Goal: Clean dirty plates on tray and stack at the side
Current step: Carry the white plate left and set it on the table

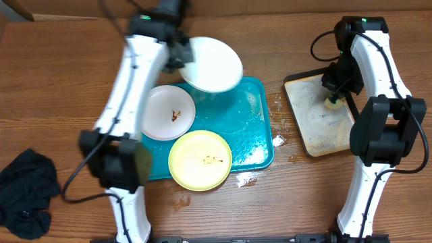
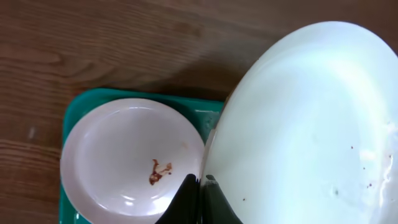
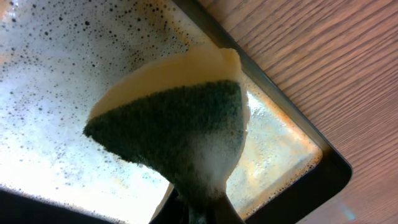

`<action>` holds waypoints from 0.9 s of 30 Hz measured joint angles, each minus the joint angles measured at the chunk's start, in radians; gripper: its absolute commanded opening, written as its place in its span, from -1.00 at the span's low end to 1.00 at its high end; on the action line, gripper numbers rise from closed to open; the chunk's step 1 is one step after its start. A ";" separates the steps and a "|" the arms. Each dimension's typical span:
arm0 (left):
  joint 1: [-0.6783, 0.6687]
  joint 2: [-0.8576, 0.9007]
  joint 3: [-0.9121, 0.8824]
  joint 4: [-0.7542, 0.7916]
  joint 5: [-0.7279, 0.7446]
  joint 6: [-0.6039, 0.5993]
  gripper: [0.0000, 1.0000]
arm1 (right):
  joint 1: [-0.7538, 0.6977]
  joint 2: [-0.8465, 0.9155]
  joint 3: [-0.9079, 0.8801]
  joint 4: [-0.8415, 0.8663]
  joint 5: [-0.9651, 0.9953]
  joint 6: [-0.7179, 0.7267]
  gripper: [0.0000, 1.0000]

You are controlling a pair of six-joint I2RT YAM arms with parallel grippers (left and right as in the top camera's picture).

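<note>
Step in hand: carrying first plate to the side. Left fingers (image 2: 186,200) clenched on rim of white plate (image 1: 214,64), tilted above far edge of turquoise tray (image 1: 256,135). Right fingers (image 3: 160,214) grasp soapy sponge (image 3: 180,124) over black-rimmed tray (image 1: 324,138). Next, likely: set held plate down at the side.

raised plate (image 1: 214,64): white
left plate (image 1: 162,108): white, brown smear
front plate (image 1: 200,159): pale yellow
tray (image 1: 251,118): turquoise
sponge (image 3: 180,118): yellow, green face

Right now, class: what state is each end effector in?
Left end effector: closed on the lifted white plate.
Right end effector: closed on the sponge.
</note>
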 measured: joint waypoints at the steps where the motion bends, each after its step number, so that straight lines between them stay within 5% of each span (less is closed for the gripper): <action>1: 0.032 -0.011 0.000 -0.007 0.023 0.004 -0.91 | 0.000 0.000 0.000 0.000 -0.003 -0.004 -0.92; 14: 0.433 -0.032 -0.025 -0.089 0.091 0.074 -0.92 | 0.000 0.000 0.000 0.003 -0.040 -0.055 -0.92; 27: 0.654 -0.034 -0.489 0.233 0.135 0.146 -0.92 | 0.000 0.000 0.000 0.005 -0.048 -0.097 -0.92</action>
